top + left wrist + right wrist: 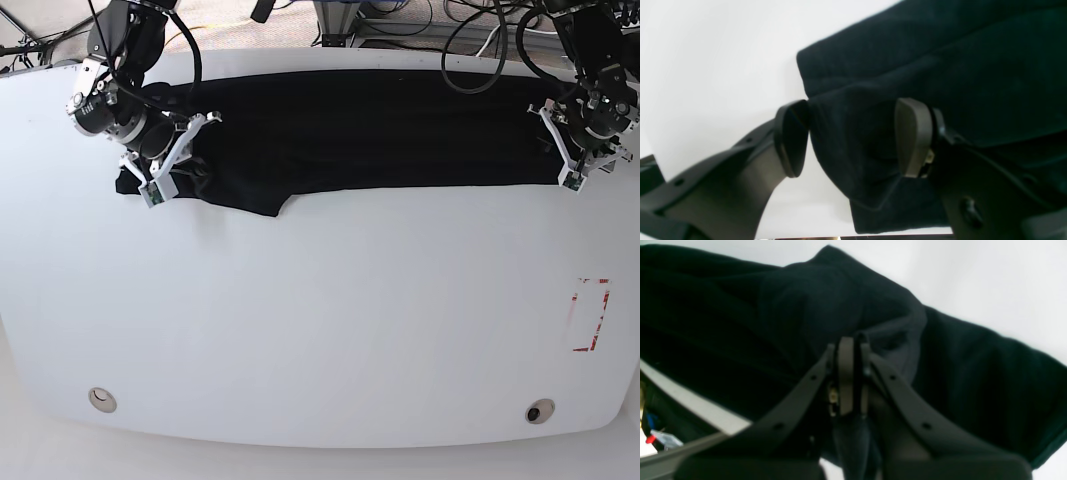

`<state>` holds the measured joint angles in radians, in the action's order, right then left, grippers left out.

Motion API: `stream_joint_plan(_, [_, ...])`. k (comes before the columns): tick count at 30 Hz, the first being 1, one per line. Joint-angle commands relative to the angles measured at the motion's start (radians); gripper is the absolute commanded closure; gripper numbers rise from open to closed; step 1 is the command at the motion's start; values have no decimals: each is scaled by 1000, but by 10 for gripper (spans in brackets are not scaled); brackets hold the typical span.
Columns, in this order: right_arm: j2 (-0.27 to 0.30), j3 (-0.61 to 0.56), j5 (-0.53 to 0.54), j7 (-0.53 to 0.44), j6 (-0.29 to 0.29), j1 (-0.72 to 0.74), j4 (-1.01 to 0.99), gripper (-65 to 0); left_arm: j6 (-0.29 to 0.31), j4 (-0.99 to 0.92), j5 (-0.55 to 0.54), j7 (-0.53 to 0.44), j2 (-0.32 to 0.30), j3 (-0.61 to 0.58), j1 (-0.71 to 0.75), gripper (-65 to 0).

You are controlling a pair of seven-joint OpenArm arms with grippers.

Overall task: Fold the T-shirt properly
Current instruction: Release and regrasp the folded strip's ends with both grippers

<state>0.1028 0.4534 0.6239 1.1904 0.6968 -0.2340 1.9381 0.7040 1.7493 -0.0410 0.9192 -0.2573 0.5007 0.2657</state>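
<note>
The black T-shirt [380, 130] lies stretched along the far edge of the white table [330, 320], from near the far left corner to near the far right corner. The right gripper [853, 343] is pinching a fold of its fabric. The left gripper [853, 136] has its fingers spread over the other end.

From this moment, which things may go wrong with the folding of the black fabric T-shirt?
The right gripper is shut on bunched cloth of the black fabric T-shirt, so pulling might set creases. The left gripper stands open over the other end; if only the right one pulls, the shirt could skew.
</note>
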Motion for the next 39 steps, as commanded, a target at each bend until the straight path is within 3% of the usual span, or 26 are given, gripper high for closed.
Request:
stream_joint_plan(1, [4, 43, 60, -22, 1, -51, 65, 0, -6, 1, -3, -16, -18, 5, -6, -374])
stream_joint_plan(5, [1, 120, 112, -24, 1, -87, 65, 0, -6, -13, -3, -16, -18, 3, -7, -372])
stream_joint_plan(12, [13, 192, 109, -27, 1, -94, 28, 0, -6, -18, -3, -18, -20, -12, -9, -372])
stream_joint_plan(16, [64, 210, 107, -27, 1, -63, -53, -10, -6, -16, -3, -18, -20, -20, -9, -372])
stream_joint_plan(17, [76, 213, 107, -27, 1, -61, -72, -29, -6, -16, -3, -18, -20, -20, -9, -372])
stream_joint_plan(22, [150, 216, 107, -30, 1, -67, -116, -252, -6, -16, -3, -18, -20, -18, -9, -372])
stream_joint_plan(26, [166, 246, 113, -28, 1, -89, -96, -382, -6, -15, -3, -18, -20, -18, -19, -372])
stream_joint_plan(29, [156, 269, 115, -24, 1, -95, -33, -393, -6, -15, -4, -18, -20, -18, -29, -372])
stream_joint_plan(34, [87, 247, 119, 3, 1, -118, 76, -385, -6, -9, -9, -18, -18, -10, -56, -372])
stream_joint_plan(39, [47, 164, 208, 4, 1, -144, 77, -385, -6, 25, -10, -16, -17, -6, -67, -372])
